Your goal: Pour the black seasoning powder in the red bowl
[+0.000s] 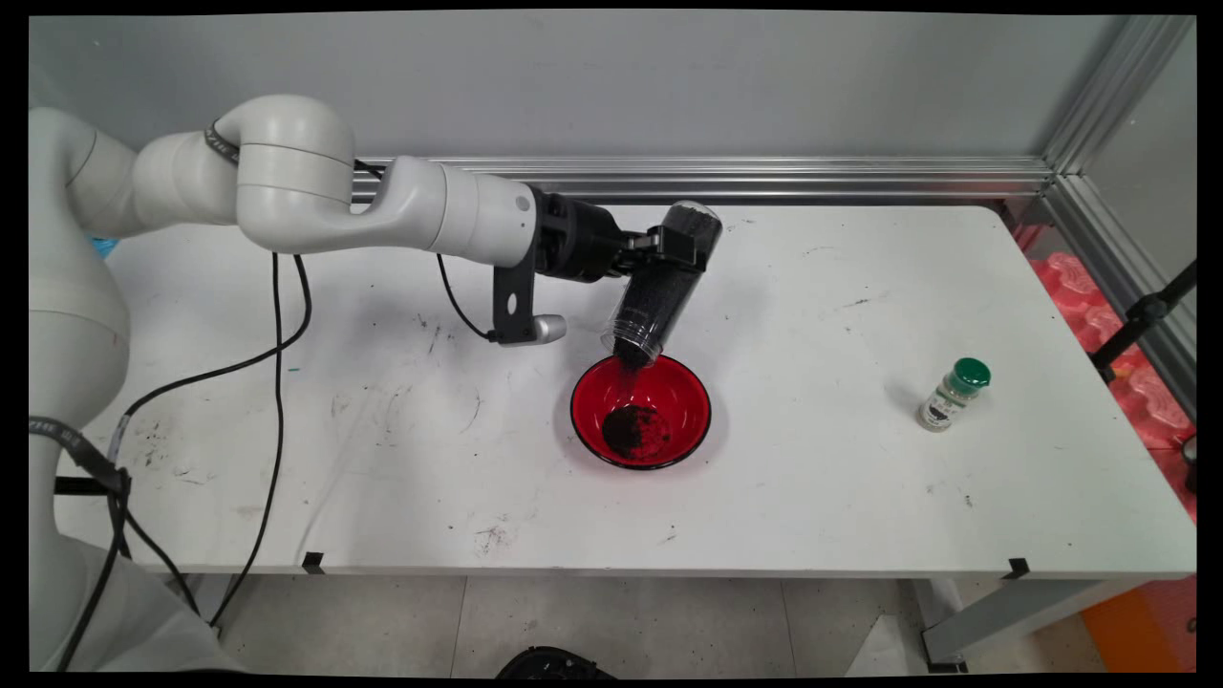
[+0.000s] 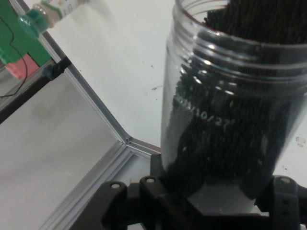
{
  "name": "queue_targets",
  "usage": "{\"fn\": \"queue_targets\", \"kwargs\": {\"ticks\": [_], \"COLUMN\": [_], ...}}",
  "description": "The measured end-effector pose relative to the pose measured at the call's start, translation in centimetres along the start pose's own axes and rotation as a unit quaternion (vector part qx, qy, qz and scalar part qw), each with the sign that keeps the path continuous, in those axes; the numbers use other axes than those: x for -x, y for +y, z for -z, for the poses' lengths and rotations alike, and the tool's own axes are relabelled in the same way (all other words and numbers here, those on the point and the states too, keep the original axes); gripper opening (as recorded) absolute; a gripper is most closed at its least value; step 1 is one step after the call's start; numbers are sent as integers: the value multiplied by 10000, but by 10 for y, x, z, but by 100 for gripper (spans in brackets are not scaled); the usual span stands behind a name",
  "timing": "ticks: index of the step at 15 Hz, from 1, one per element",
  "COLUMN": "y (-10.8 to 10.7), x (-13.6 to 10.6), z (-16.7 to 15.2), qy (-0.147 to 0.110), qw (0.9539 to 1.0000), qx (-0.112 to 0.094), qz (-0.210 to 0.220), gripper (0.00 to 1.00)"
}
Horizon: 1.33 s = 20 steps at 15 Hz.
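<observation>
My gripper (image 1: 680, 247) is shut on a clear plastic jar (image 1: 667, 285) full of small black grains. The jar is tipped mouth-down over a red bowl (image 1: 641, 411) near the table's middle, and grains fall from its mouth into the bowl. A dark heap of grains (image 1: 634, 430) lies in the bowl's bottom. In the hand view the jar (image 2: 235, 110) fills the right side, its threaded open mouth at the top, with my gripper (image 2: 225, 199) clamped round its base.
A small spice bottle with a green cap (image 1: 952, 395) stands at the table's right, also in the hand view's upper left corner as a spice bottle (image 2: 48, 14). An aluminium rail (image 1: 764, 177) runs along the back edge. Black cables (image 1: 277, 382) hang at the left.
</observation>
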Motion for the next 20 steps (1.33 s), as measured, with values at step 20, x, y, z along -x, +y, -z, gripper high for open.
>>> {"fn": "queue_targets", "kwargs": {"ticks": [20], "y": [-7], "x": [2], "z": [-1], "qy": [-168], "qw": [9997], "qx": [-71], "qz": [-162], "gripper": [0]}}
